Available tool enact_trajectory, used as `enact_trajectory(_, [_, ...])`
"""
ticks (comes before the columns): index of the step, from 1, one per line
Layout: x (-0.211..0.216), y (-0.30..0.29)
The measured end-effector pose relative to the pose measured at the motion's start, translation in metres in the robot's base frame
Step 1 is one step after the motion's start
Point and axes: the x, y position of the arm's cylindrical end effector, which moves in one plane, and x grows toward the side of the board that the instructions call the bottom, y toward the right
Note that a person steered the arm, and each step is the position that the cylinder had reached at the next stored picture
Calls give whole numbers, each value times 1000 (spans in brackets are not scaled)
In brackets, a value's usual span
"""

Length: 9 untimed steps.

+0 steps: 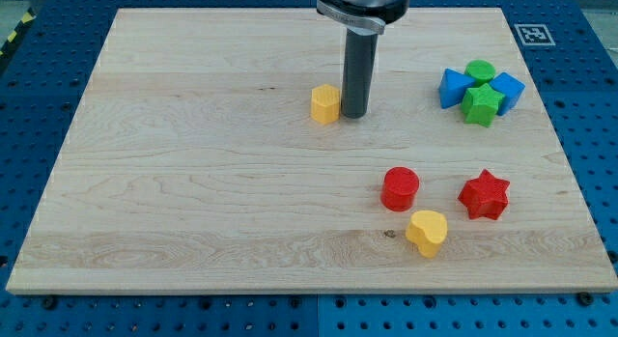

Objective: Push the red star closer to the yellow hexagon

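Observation:
The red star (484, 194) lies at the view's lower right of the wooden board (193, 182). The yellow hexagon (325, 103) sits near the board's upper middle. My tip (353, 116) stands just to the right of the yellow hexagon, touching or nearly touching its right side. The star is far from my tip, down and to the view's right.
A red cylinder (400, 188) lies left of the star, and a yellow heart (427, 232) below between them. At the upper right a cluster holds a green cylinder (480, 71), a green star (481, 104) and two blue blocks (453, 88) (508, 90).

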Motion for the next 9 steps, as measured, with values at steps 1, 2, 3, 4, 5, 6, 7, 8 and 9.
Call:
enact_trajectory(1, [21, 47])
enact_trajectory(2, [42, 113])
enact_trajectory(3, [94, 181])
enact_trajectory(4, [146, 229])
enact_trajectory(5, [162, 210])
enact_trajectory(6, [156, 166])
enact_trajectory(7, [132, 133])
enact_trajectory(8, [104, 120])
enact_trajectory(9, [81, 100])
